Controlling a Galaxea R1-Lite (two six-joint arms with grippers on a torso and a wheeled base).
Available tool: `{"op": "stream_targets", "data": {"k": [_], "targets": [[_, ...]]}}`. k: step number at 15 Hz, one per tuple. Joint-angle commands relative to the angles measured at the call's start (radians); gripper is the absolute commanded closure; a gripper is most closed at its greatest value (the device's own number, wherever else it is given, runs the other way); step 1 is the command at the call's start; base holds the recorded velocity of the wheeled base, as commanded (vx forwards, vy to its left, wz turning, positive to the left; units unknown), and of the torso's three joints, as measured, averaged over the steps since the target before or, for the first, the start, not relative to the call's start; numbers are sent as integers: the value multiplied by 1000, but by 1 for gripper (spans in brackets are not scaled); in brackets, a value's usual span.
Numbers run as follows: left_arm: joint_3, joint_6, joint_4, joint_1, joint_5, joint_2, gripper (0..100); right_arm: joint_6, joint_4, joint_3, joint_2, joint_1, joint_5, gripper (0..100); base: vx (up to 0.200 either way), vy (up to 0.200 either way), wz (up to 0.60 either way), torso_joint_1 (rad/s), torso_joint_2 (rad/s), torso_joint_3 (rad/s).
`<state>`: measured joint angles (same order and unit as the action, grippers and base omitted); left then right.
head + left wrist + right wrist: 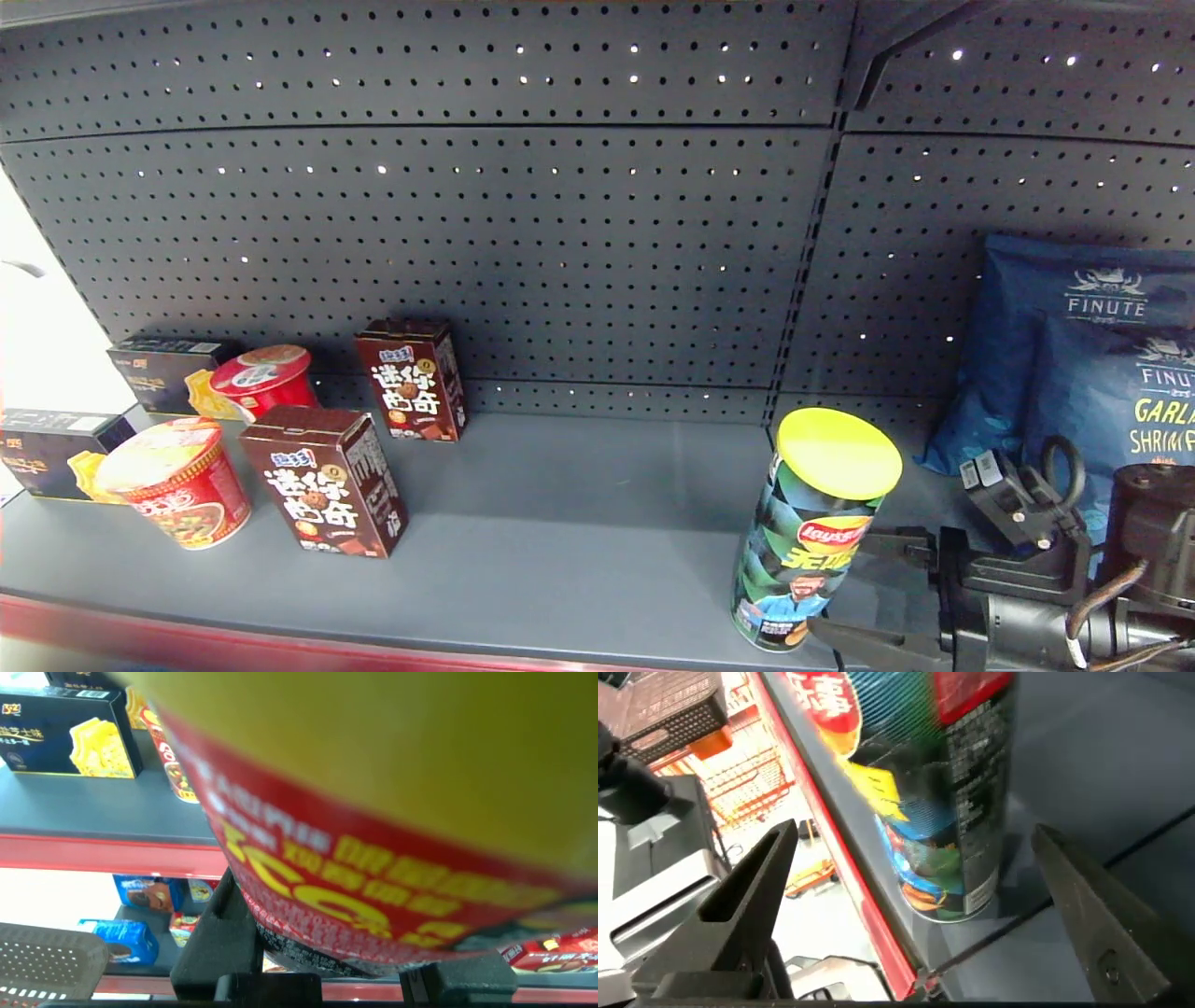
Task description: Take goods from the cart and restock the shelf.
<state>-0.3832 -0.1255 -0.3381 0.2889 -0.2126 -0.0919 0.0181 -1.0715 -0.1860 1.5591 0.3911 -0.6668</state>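
Your right gripper (pixel 845 586) sat at about 4 o'clock in the head view. Its jaws were spread apart, with one finger on each side of the chip can (pixel 817 532) near its base. In the right wrist view you could see a gap between each finger and the can, so nothing was gripped. The can stood upright on the grey shelf (pixel 579 523), close to the front edge, yellow lid up. Near it, at 3 o'clock, blue snack bags (pixel 1074 355) leaned against the pegboard (pixel 560 233). Over at 8 to 9 o'clock you had two brown boxes (pixel 327 481), two red noodle cups (pixel 177 481) and two dark boxes (pixel 56 453) standing in rows. Your left gripper (pixel 336 938) was clamped on a red-and-yellow cup (pixel 374 812), a dark finger pressed against each side of it.
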Motion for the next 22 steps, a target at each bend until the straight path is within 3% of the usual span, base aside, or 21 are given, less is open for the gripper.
{"op": "stream_targets", "data": {"k": [1, 13, 20, 22], "targets": [[1, 0, 1, -1, -1, 9, 100, 0, -1, 5, -8, 9, 0, 0, 0, 0, 0, 0, 0, 0], [3, 0, 1, -1, -1, 11, 100, 2, -7, 54, -34, 63, -4, 0, 0, 0, 0, 0, 0, 0], [17, 0, 2, 1, -1, 11, 100, 0, 10, 56, -108, -46, -7, 0, 0, 0, 0, 0, 0, 0], [27, 0, 2, 1, -1, 12, 100, -3, 84, 53, -203, -74, -5, 0, 0, 0, 0, 0, 0, 0]]}}
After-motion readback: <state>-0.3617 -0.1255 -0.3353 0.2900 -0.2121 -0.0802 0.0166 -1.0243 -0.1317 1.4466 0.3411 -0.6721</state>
